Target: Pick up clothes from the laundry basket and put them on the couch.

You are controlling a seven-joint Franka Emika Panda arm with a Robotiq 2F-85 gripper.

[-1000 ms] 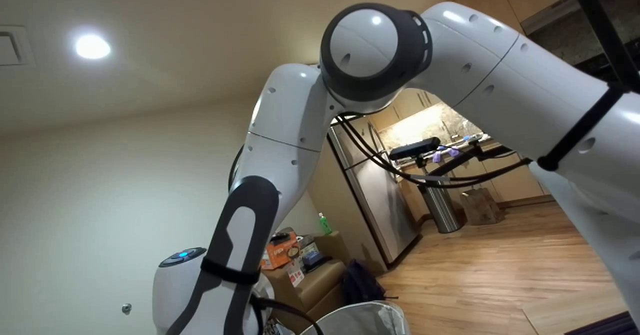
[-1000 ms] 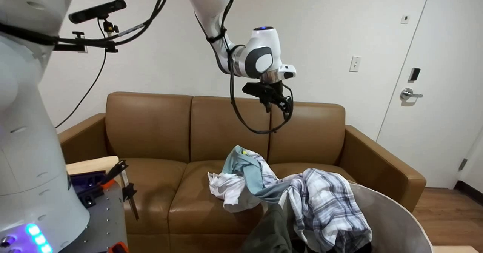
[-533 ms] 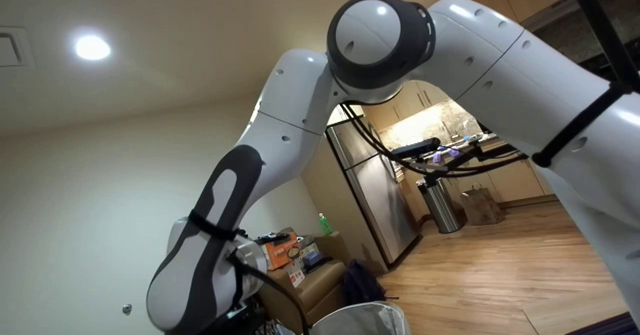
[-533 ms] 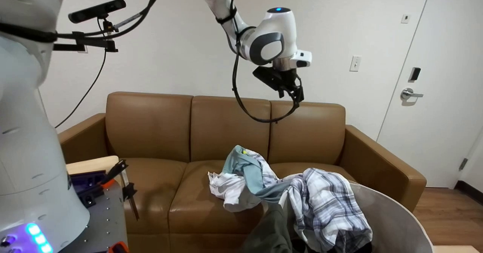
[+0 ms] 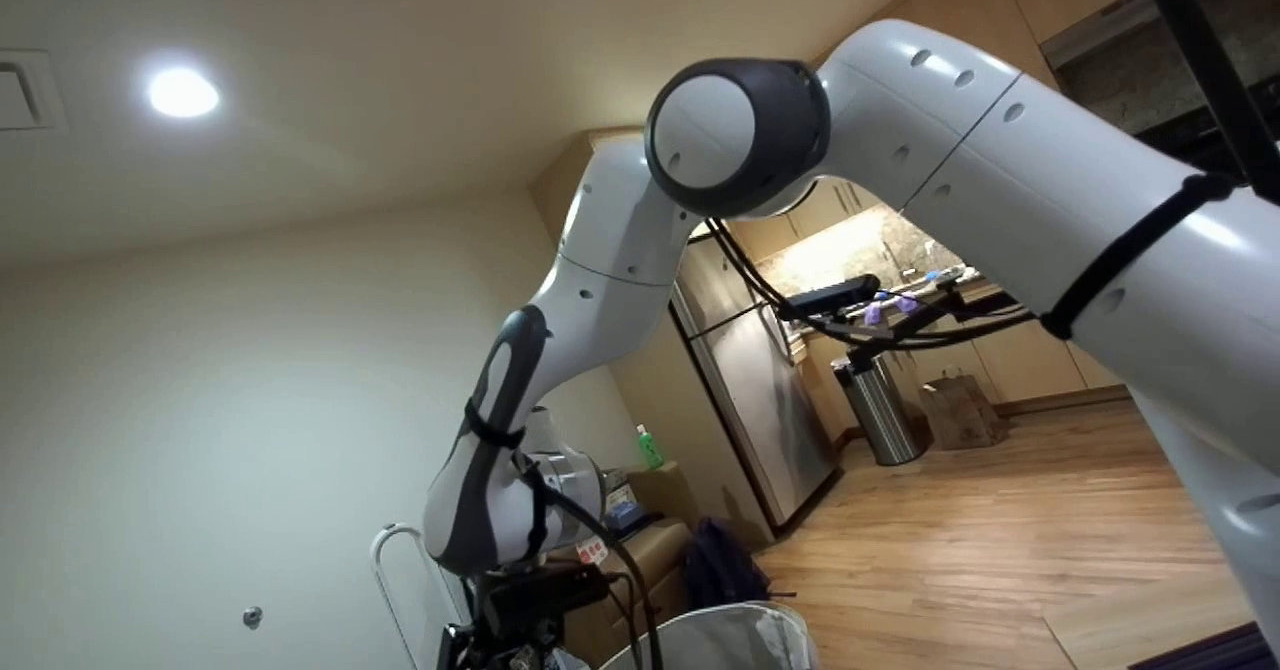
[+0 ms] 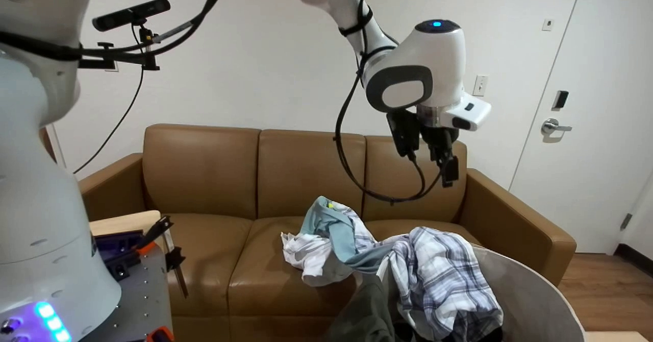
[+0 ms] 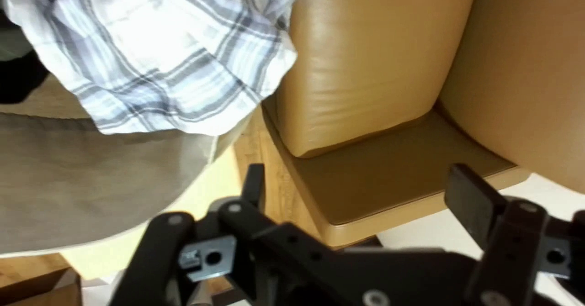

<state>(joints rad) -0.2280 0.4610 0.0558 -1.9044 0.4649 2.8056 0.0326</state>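
2 fingers (image 7: 475, 201) of the end effector (image 7: 363, 194) stand wide apart, holding nothing. Lower down, a plaid shirt (image 6: 451, 275) drapes over the edge of the laundry basket (image 6: 533, 291), beside a dark green cloth (image 6: 365, 314). Past it, a white cloth (image 6: 306, 252) and a blue cloth (image 6: 343, 241) lie bunched on the brown couch (image 6: 201, 173); a white wall (image 6: 229, 71) stands behind.

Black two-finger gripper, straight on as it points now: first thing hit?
The gripper would probably meet the brown leather couch first, near its armrest; depth is unclear. The crumpled grey-and-white plaid cloth seems off that line.
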